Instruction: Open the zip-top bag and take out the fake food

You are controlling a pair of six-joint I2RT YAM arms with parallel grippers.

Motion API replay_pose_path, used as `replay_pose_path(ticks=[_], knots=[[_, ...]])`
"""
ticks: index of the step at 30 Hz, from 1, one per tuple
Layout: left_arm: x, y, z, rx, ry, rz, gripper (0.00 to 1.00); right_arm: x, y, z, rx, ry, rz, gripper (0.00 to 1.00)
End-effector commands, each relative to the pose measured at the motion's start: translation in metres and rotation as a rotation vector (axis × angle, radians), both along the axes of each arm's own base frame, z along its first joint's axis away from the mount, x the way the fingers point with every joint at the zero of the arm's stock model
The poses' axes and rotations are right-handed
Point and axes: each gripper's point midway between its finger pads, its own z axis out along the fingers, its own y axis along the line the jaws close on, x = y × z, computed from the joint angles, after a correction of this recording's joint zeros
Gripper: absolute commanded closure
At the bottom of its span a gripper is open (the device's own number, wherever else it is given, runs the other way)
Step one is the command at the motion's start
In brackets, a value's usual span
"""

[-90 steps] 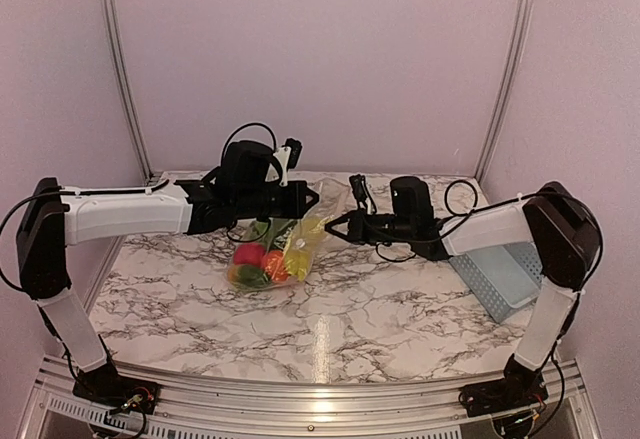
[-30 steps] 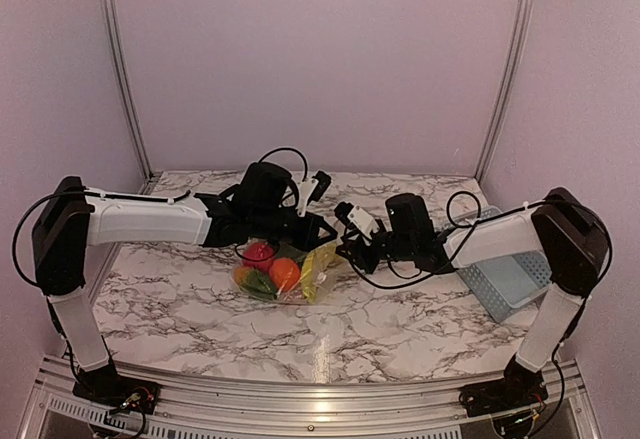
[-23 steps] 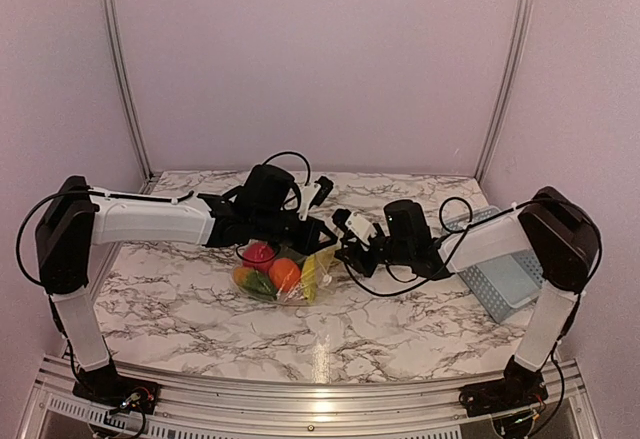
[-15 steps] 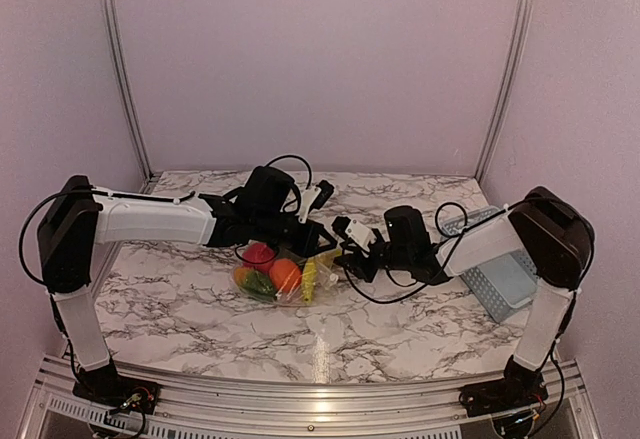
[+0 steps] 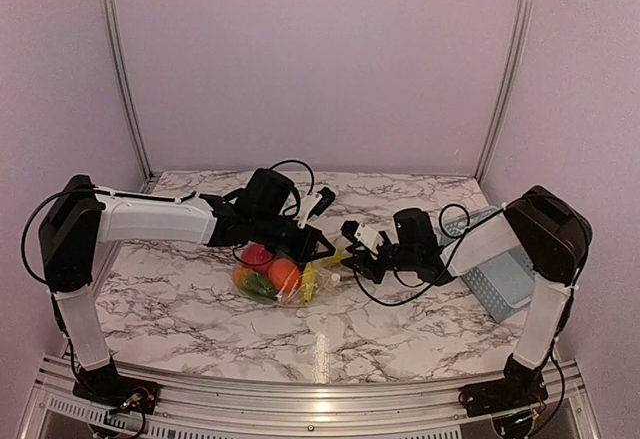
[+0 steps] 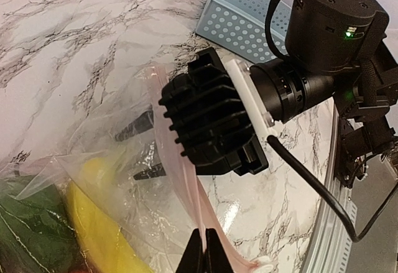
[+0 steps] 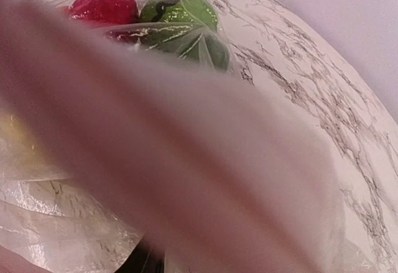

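**Bag mouth faces the right arm as zip strip is held by the left**

A marbled worktop [image 5: 400, 319] is seen from above, with both arms brought together over its middle. The zip-top bag [image 5: 318, 283] lies there between them. A light blue basket [image 5: 500, 281] is set well apart at the right edge.

The bag's closed bulk, filled with the fake food [image 5: 272, 271], lies under the left arm. Its mouth is turned toward the right arm, so the food lies to the left of, and beyond, the right tool [image 6: 142, 148].

The left tool [image 6: 203, 248] is pressed together on the pink zip strip [image 6: 196, 206], which runs crosswise between the two tools.

The right tool is the nearer to the opening. Its two fingers are seen spread apart through the clear film just beside the strip, but whether any film is caught between them cannot be told. Its own camera is blocked by the blurred strip.

The next move is judged to depend on the right tool taking the opposite lip and drawing it away from the left.
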Motion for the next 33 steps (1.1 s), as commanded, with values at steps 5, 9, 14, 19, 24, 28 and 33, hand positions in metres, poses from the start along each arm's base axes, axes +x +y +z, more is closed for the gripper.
replay_pose_path(ticks=[5,9,14,19,24,28,33], knots=[[-0.005,0.002,-0.013,0.032,0.029,-0.039,1.00,0.012,0.002,-0.018,-0.072,0.017,0.014,0.67],[-0.005,0.002,-0.013,0.031,0.026,-0.040,1.00,0.017,0.001,-0.030,-0.102,0.039,-0.005,0.68],[-0.006,0.004,-0.014,0.035,0.023,-0.038,1.00,0.019,0.002,-0.038,-0.126,0.049,-0.016,0.70],[-0.002,0.008,-0.015,0.039,0.022,-0.017,1.00,0.017,0.004,-0.032,-0.120,0.041,-0.016,0.87],[0.002,0.011,-0.021,0.051,0.032,0.011,1.00,0.007,0.023,-0.008,-0.122,-0.003,-0.001,1.00],[0.009,0.010,-0.020,0.041,0.015,0.041,1.00,-0.001,0.034,0.017,-0.104,-0.021,-0.003,1.00],[0.018,0.016,-0.023,0.055,0.006,0.097,1.00,-0.007,0.028,0.050,-0.077,-0.073,-0.050,1.00]])
